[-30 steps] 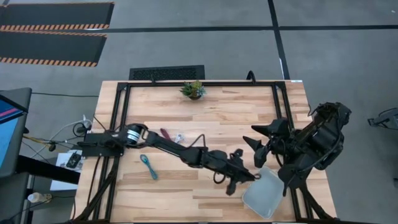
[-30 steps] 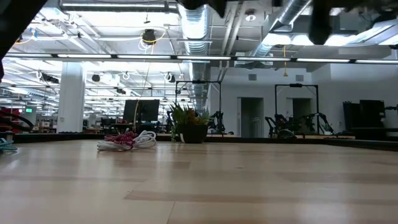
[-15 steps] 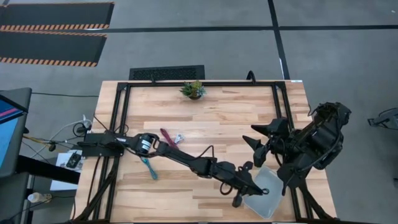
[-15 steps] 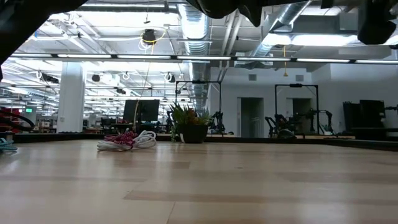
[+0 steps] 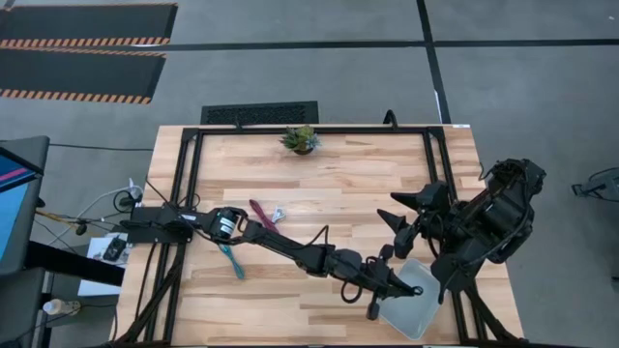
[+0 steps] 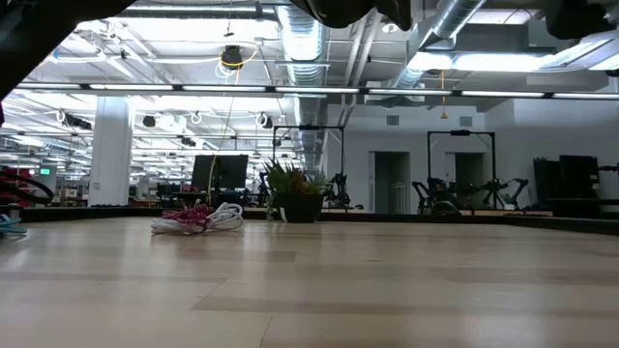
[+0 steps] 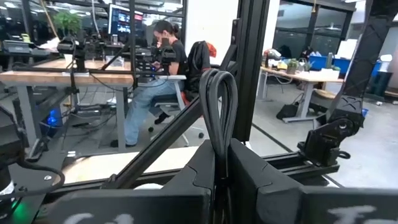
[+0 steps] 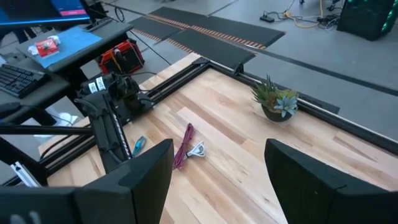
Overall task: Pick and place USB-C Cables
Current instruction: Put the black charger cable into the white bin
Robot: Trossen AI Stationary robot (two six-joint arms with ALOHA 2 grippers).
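Even bright overhead light, soft shadows on counter (image 5: 329, 184). Low view: ceiling strip lights (image 6: 290, 90) glare, near counter blurred. Wrist views: close tool fingers (image 8: 146, 168) out of focus.

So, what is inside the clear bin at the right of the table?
The left gripper, shut on the black cable, hangs over the clear bin. The bin's visible floor looks bare; the part under the gripper is covered.

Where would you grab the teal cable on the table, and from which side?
Across its middle, from straight above. The teal cable lies flat as a slim diagonal bundle with bare wood on both long sides, so fingers should straddle its narrow width.
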